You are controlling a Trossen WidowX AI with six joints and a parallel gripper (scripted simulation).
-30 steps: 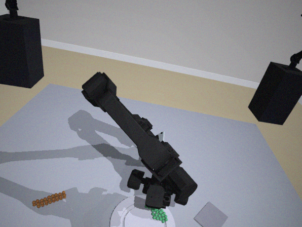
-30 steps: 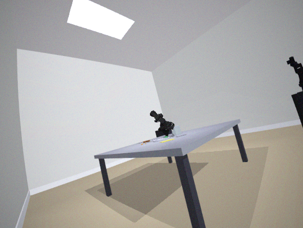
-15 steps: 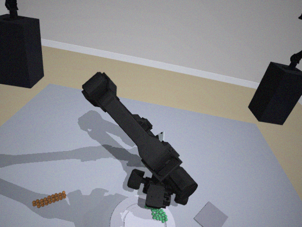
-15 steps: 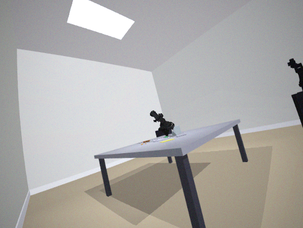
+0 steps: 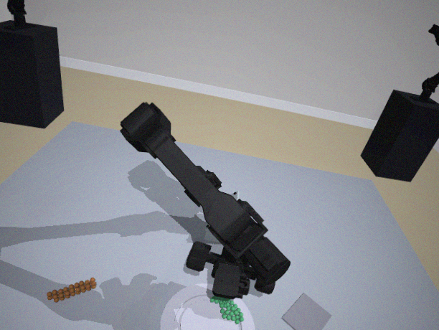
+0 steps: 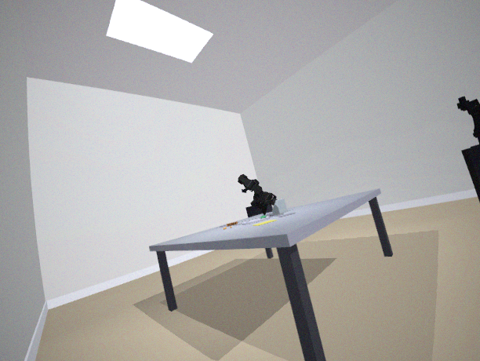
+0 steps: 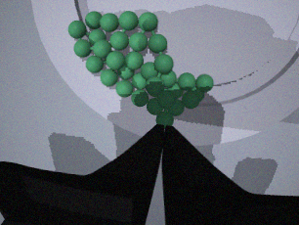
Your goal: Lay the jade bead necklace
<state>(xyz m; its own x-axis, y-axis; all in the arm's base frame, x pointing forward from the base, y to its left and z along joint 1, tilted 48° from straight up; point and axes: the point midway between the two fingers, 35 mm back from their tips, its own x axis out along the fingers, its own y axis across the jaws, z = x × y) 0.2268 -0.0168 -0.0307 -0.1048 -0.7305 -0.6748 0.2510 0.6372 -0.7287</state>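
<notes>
The jade bead necklace (image 5: 231, 310) (image 7: 122, 54) lies bunched in a green pile on the round white bead board (image 5: 186, 316) (image 7: 73, 83), near the middle of the table. It is a tiny green speck in the exterior view (image 6: 263, 216). The board's groove (image 7: 254, 73) shows as a thin dark arc that passes under the pile. My gripper (image 5: 226, 295) (image 7: 162, 132) is low over the board. Its fingers are closed together, and their tips touch the near end of the pile. I see no bead between the fingers.
A short strand of orange beads (image 5: 72, 290) (image 6: 231, 224) lies on the table to the left. A flat grey square tile (image 5: 305, 313) lies to the right of the board. Black pedestals (image 5: 29, 72) (image 5: 402, 136) stand on the floor beyond the table.
</notes>
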